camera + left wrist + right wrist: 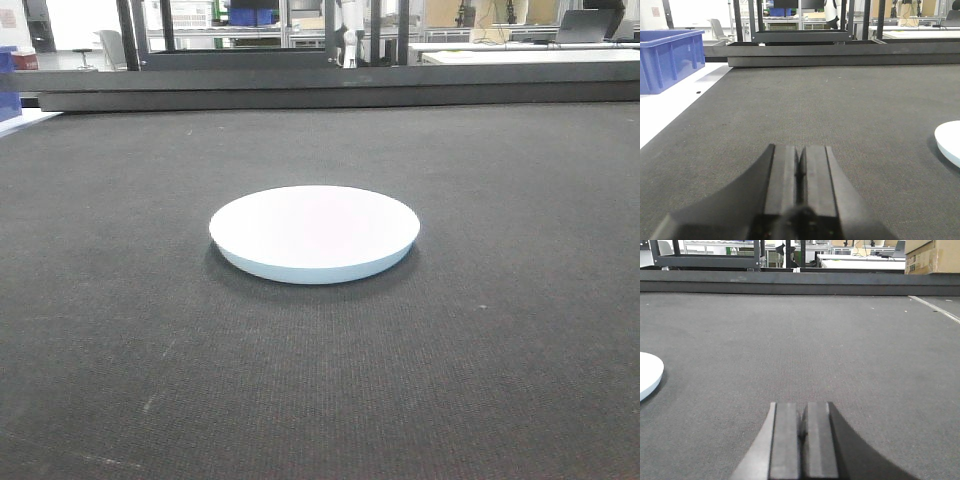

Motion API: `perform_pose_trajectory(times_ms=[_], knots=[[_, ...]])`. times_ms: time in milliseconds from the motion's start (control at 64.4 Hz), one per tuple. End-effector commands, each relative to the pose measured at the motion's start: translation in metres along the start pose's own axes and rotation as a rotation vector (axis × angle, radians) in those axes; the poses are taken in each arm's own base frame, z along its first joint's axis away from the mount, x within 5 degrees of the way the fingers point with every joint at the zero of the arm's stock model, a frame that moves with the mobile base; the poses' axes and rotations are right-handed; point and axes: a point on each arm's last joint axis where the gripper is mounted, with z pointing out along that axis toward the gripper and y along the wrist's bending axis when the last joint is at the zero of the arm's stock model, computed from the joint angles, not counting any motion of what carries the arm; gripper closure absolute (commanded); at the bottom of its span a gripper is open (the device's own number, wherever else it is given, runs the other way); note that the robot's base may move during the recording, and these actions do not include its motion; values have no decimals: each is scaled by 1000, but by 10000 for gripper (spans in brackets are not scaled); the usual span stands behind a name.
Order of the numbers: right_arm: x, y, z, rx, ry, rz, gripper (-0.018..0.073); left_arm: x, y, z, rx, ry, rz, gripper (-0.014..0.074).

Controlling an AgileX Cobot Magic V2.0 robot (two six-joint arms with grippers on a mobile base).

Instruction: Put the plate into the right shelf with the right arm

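Observation:
The plain white round plate (314,232) lies flat on the dark grey mat in the middle of the front view. Its edge shows at the right of the left wrist view (949,141) and at the left of the right wrist view (649,374). My left gripper (800,150) is shut and empty, low over the mat, left of the plate. My right gripper (801,407) is shut and empty, low over the mat, right of the plate. The right shelf is out of view. Neither gripper shows in the front view.
A blue plastic bin (667,57) stands on a white surface off the mat's left edge. A raised dark ledge (330,90) runs along the mat's far side. A cardboard box (932,255) sits at the far right. Dark frames and benches stand behind.

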Motion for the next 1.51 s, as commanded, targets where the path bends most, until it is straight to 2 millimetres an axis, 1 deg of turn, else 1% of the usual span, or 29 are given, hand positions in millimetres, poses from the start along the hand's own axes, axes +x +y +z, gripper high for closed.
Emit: perform_pose_trajectory(times_ms=[0,575,761,823,885,978,1056,1087,1118,1149,1196,1211,1258,1320,1382,1429,1491], knots=[[-12,0,-2,-2,-109,-4,507,-5,1,-1,-15,-82,-5,643],[-12,0,-2,-2,-109,-4,507,-5,1,-1,-15,-82,-5,643],[-16,0,-3,-1,-158,-4,507,-5,1,-1,-15,-82,-5,643],[-24,0,-4,-1,-185,-4,507,-5,1,-1,-15,-82,-5,643],[-39,1,-7,-4,-202,-4,507,-5,1,-1,-15,-82,-5,643],[-70,3,-12,-10,-190,-5,502,-5,1,-1,-15,-82,-5,643],[-92,5,-9,-13,-121,-5,494,-5,1,-1,-15,-82,-5,643],[-99,6,-6,-14,-94,-6,479,-5,1,-1,-15,-82,-5,643],[-109,6,-1,-14,-70,-6,439,-5,1,-1,-15,-82,-5,643],[-114,7,3,-14,-48,-6,403,-5,1,-1,-15,-82,-5,643],[-122,7,11,-15,-15,-6,322,-5,1,-1,-15,-82,-5,643],[-125,7,16,-17,0,-6,283,-5,1,-1,-15,-82,-5,643],[-130,9,25,-27,29,-9,199,-5,1,-1,-15,-82,-5,643],[-136,11,42,-47,84,-17,67,-5,1,-1,-15,-82,-5,643],[-141,15,60,-67,143,-33,-37,-5,1,-1,-15,-82,-5,643],[-142,18,76,-80,201,-50,-73,-5,1,-1,-15,-82,-5,643],[-145,24,97,-107,281,-63,-62,-5,1,-1,-15,-82,-5,643]])
